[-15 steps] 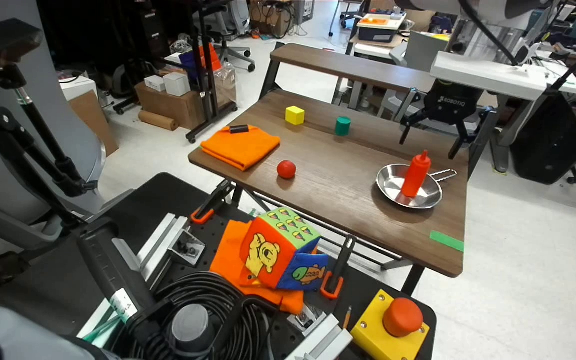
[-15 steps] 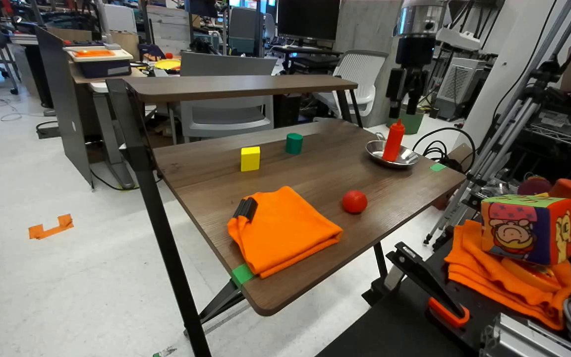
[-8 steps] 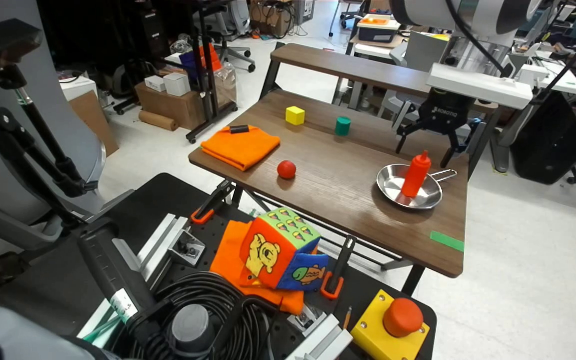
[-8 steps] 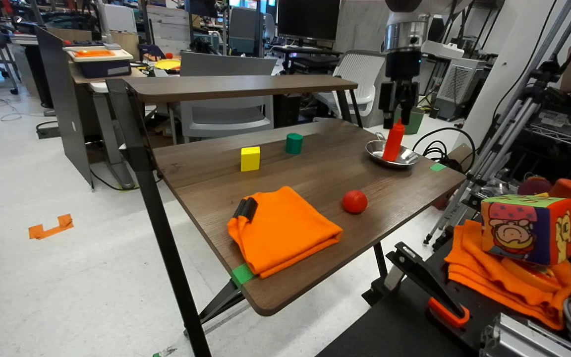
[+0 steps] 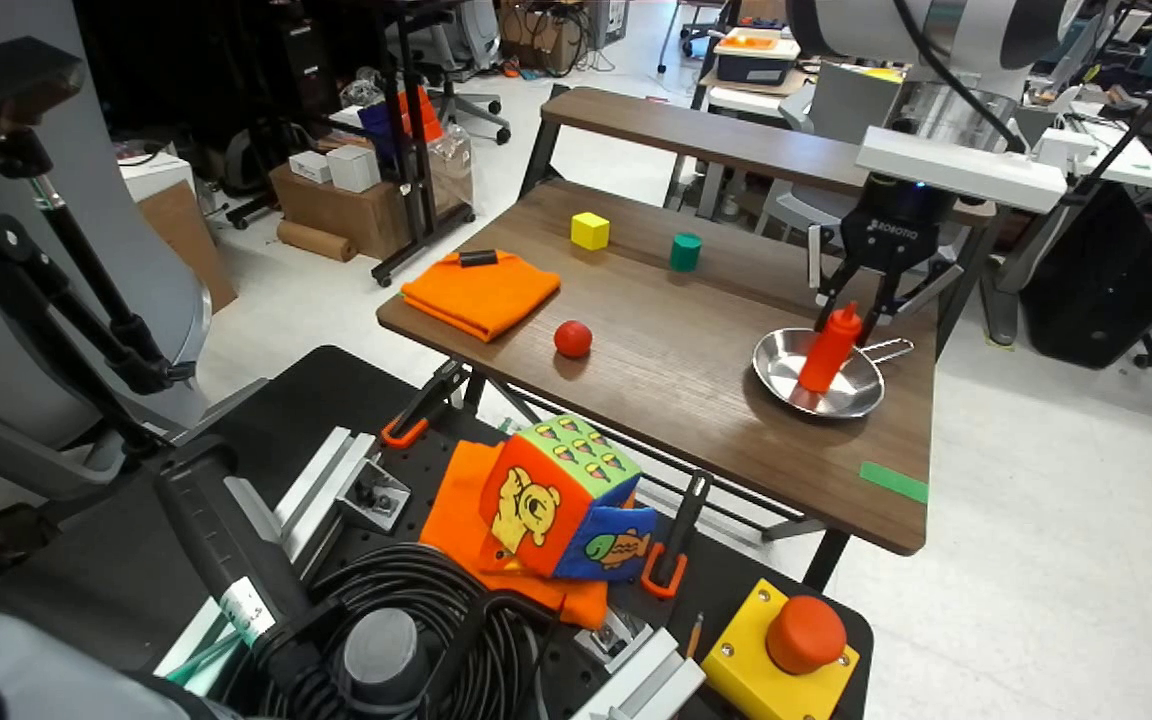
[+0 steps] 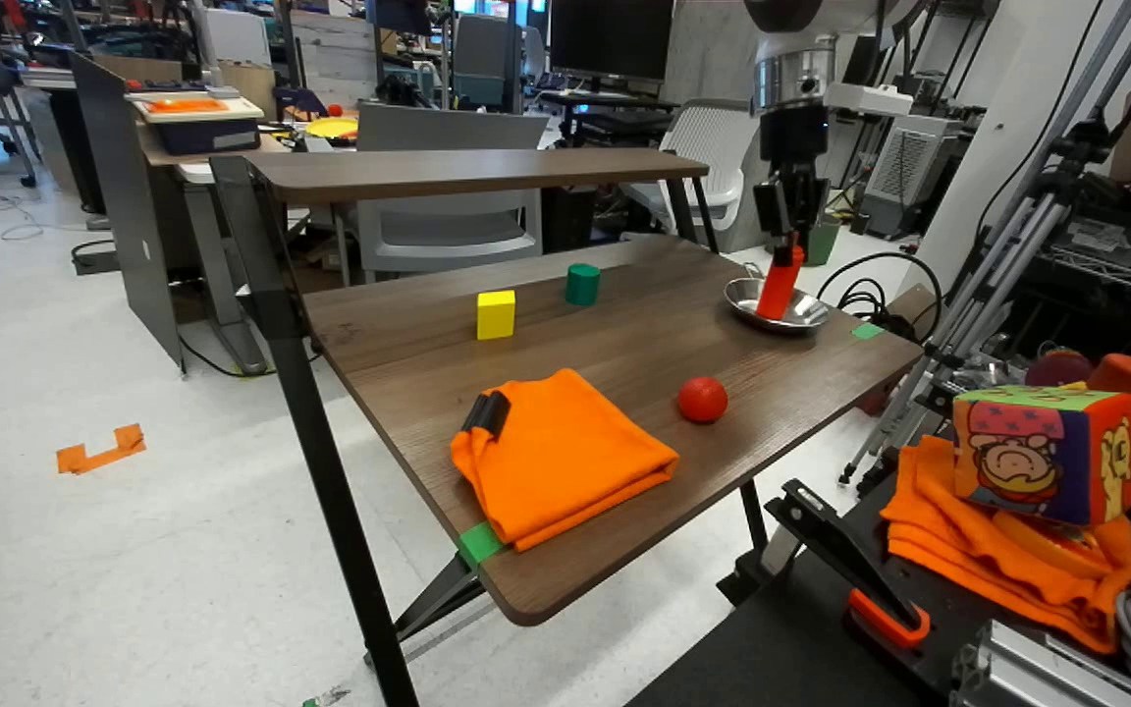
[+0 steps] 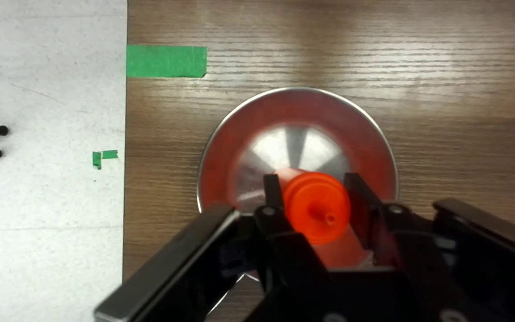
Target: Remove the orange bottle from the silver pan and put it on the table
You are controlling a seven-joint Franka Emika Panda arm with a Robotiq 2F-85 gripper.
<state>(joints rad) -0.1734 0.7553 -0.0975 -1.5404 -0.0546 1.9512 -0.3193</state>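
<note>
The orange bottle [image 5: 826, 358] stands in the silver pan [image 5: 777, 362], whose handle points to the back of the table [image 5: 676, 330]. My gripper [image 7: 314, 197] is shut on the bottle's upper part, with one dark finger [image 7: 272, 190] against each side. From above, the wrist view shows the bottle's cap and nozzle between the fingers, and the pan's rim around it. The fingers hide part of the bottle in one of the exterior views. The bottle's base appears to rest on the pan's floor.
On the same table are a yellow cube [image 5: 590, 231], a green cylinder [image 5: 685, 252], a red ball [image 5: 573, 339] and a folded orange cloth [image 6: 565, 457]. A raised shelf [image 5: 706, 130] runs along the back edge. Green tape [image 7: 166, 61] marks the table near the pan.
My gripper has come down and over to the bottle, and its fingers have gone from wide apart to shut on it. The bottle has shifted slightly; the pan has stayed put.
</note>
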